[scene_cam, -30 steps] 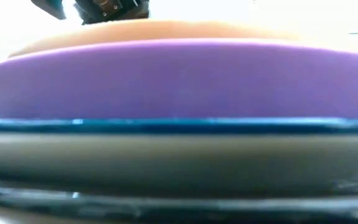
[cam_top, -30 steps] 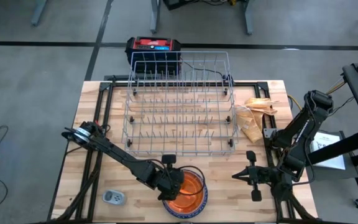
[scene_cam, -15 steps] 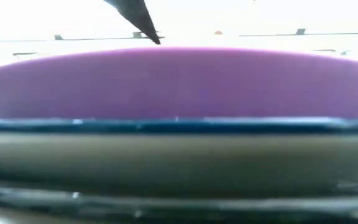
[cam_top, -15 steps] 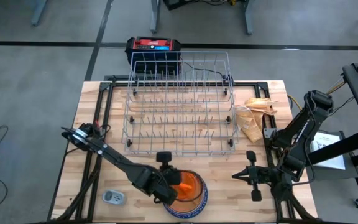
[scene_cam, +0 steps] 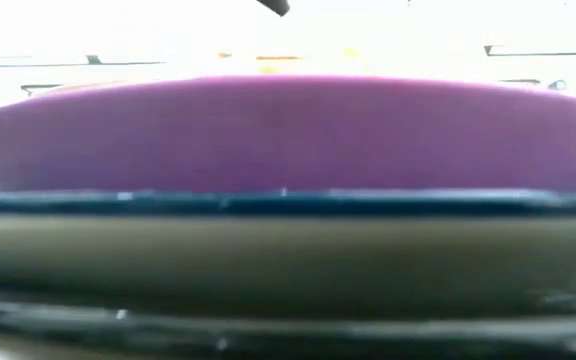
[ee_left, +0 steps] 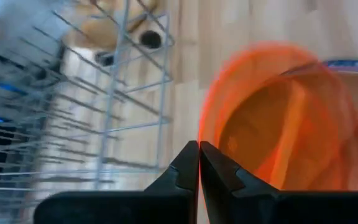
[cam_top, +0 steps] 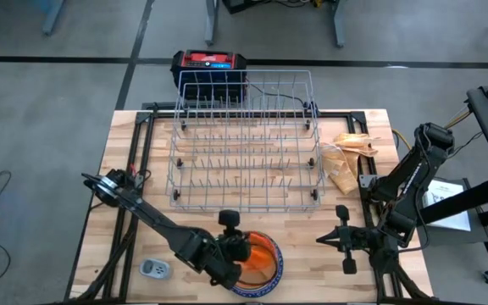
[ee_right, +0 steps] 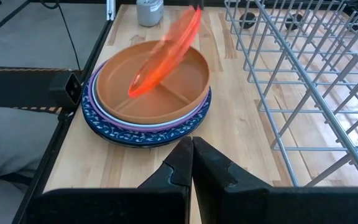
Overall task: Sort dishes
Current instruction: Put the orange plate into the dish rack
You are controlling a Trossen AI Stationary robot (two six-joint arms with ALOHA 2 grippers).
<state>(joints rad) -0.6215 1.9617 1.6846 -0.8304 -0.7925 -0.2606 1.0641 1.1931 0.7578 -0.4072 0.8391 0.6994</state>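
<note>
A translucent orange dish (cam_top: 259,252) stands tilted over a stack of plates near the table's front edge. The stack has a brown divided plate (ee_right: 179,81) on top, then a purple plate (scene_cam: 288,130), then a blue speckled plate (ee_right: 135,138). My left gripper (cam_top: 239,251) is at the dish's left side and is shut on it; it also shows in the left wrist view (ee_left: 199,146). My right gripper (cam_top: 320,239) is shut and empty to the right of the stack, above the table. My left gripper pinches the orange dish's rim (ee_left: 204,124) between its two shut fingers, coming from the table's left side. The dish is tilted steeply. Its held edge (ee_right: 192,15) is raised and its lower edge (ee_right: 135,90) is down at the brown plate.
A wire dish rack (cam_top: 244,144) fills the table's middle and far part. A small grey-white device (cam_top: 153,268) lies at the front left. Crumpled brown paper (cam_top: 346,161) lies right of the rack. A red-black box (cam_top: 210,61) stands behind the rack.
My left gripper has risen a little. The orange dish, which lay flat on the brown plate, has been tipped up at its held edge. Its other edge stays low over the plate.
</note>
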